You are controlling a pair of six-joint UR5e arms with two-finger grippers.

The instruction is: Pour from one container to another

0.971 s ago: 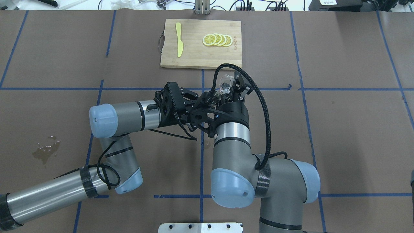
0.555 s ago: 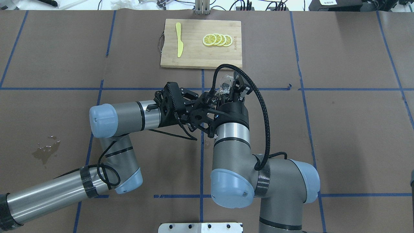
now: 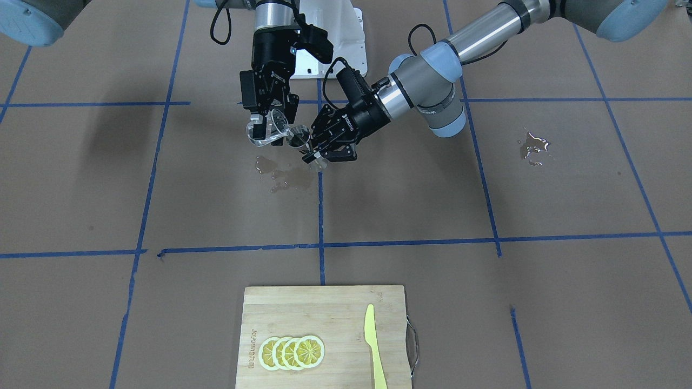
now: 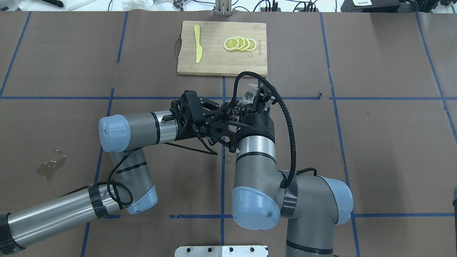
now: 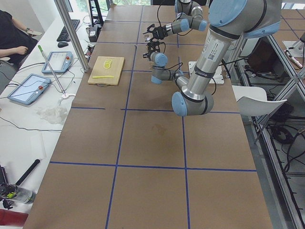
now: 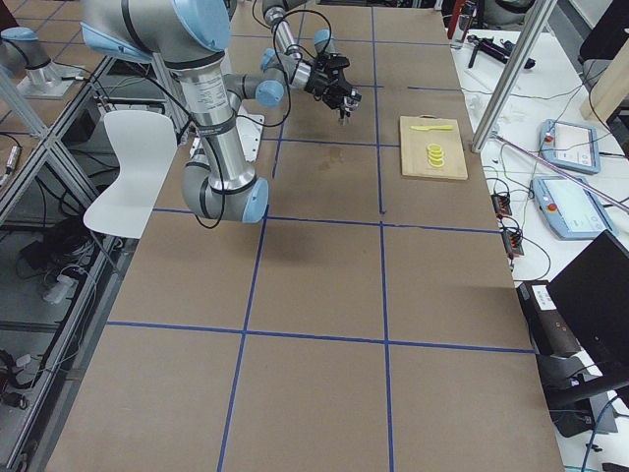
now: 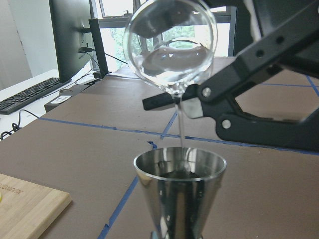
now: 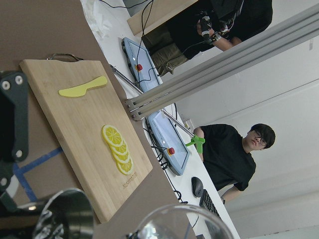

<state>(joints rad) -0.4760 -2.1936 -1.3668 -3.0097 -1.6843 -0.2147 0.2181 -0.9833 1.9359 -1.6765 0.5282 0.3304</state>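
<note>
Pouring is under way in the upper centre of the front-facing view. The right gripper (image 3: 268, 125) has its fingers closed on the small clear rounded glass cup (image 7: 170, 45), which is tipped mouth-down. A thin stream of clear liquid (image 7: 181, 124) drops from its lip. Directly below, the left gripper (image 3: 319, 154) has its fingers narrowed on the lower part of the grey stainless-steel hourglass jigger (image 7: 179, 191). The jigger's long axis is upright, and both vessels seem raised off the brown paper-covered worktop (image 3: 432, 205).

In the left wrist view the stream lands inside the jigger's upper cone, at lower centre of the frame, where dark liquid shows. The coming move turns on that vertical line-up: lip above mouth, the two apart. I judge the pour partly done, as some liquid sits in the cup's lower curve. A wet patch (image 3: 284, 174) on the worktop beneath suggests that any sideways drift would spill.
</note>
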